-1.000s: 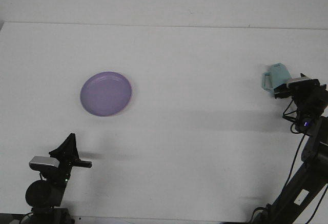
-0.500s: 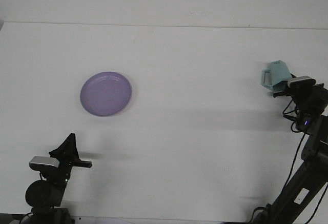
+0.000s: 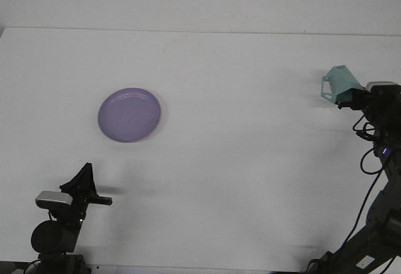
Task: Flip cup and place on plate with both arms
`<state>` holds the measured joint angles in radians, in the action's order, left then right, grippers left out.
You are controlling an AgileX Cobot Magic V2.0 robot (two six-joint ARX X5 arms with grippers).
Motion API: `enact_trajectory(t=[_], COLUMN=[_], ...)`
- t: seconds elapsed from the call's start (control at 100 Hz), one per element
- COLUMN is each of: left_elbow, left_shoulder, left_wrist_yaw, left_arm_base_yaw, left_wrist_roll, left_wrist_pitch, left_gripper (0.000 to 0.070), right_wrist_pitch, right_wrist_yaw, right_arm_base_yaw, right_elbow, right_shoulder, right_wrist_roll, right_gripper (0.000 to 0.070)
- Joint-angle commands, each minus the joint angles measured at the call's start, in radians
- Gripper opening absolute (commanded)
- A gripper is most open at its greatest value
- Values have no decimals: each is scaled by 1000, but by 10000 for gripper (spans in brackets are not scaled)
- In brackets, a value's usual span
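left gripper (image 3: pixel 88 183) low at near-left edge, over the white table (image 3: pixel 238 161), nothing in it, can't tell how wide its pincer is; purple plate (image 3: pixel 130 115) further back left, flat on table, bare; right gripper (image 3: pixel 352 96) far right, raised, clamped on pale teal cup (image 3: pixel 339 84), cup tilted, handle toward left, well apart from plate

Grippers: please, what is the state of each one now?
Left gripper: holding nothing; open or closed cannot be told.
Right gripper: closed on the light blue cup.
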<state>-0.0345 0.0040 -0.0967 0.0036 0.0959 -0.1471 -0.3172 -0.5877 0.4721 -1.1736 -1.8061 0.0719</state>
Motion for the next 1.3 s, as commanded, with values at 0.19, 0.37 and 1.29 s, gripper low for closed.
enact_trajectory(t=[0.19, 0.37, 1.29], left_elbow=[19, 19, 19], left_shoulder=[-1, -1, -1], left_wrist_yaw=[-5, -5, -5], left_arm_base_yaw=[1, 1, 1], left_wrist_roll=[4, 25, 26], left_wrist_pitch=[-12, -11, -11], left_gripper=[13, 13, 13], right_wrist_pitch=[338, 586, 1402], right_wrist_yaw=[27, 111, 417], right_arm_base_yaw=[-110, -229, -925], right_elbow=[-19, -19, -25], right_shoulder=[293, 509, 407], right_wrist_roll=[-48, -47, -69], right_gripper=[0, 0, 0])
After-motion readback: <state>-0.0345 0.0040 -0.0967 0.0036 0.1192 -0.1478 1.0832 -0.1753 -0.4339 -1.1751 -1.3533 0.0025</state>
